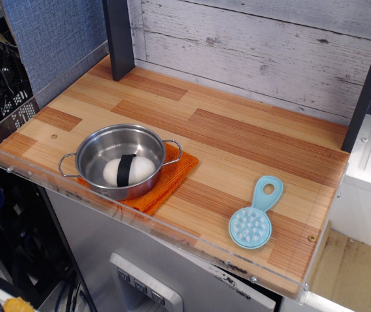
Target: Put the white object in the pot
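The egg [129, 170] lay on its side inside the pot [97, 148], black band facing up, resting on the pot's floor toward its near side. The pot sat on an orange cloth [167, 185] at the near left of the wooden table [237, 143], close to the clear acrylic rim [172, 235] that ran along the near edge. One wire handle pointed left toward the rim's corner, the other right over the cloth.

The middle and far stretches of the tabletop lay open, wood grain showing from the pot across to the right end. A light blue brush [255, 218] lay near the right near edge, bristles up, handle angled away toward the far side, well apart from the pot. A dark post [118, 39] stood at the far left corner against the grey plank wall [263, 45], and a second dark post [369, 84] leaned down the right side.

No writing or label could be read anywhere. The gripper was out of view, so its grip could not be told.
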`<state>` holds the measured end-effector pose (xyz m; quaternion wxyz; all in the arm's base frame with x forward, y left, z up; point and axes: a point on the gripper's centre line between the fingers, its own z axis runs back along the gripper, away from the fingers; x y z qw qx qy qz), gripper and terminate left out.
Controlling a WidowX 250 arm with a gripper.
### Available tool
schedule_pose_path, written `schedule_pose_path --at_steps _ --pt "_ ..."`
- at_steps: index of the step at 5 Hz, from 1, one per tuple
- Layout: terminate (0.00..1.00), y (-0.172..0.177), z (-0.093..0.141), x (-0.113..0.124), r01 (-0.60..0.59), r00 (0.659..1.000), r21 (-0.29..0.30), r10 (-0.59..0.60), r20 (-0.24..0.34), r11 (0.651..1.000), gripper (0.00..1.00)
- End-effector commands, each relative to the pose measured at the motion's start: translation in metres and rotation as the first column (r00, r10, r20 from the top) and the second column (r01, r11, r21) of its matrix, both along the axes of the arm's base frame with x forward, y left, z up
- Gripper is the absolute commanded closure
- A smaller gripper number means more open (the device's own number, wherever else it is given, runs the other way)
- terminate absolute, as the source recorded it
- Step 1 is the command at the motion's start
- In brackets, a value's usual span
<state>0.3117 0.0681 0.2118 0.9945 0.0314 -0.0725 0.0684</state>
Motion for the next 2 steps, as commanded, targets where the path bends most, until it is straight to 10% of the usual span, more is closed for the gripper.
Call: schedule_pose_path --at_steps 1,2 --pt "0.00 -0.0059 -0.0021 0.0004 0.141 0.985 -0.036 -0.144 -0.099 0.989 0.00" --pt "1.00 -0.0059 -0.0021 0.0004 0.141 0.985 -0.036 -0.144 -0.099 0.989 0.00"
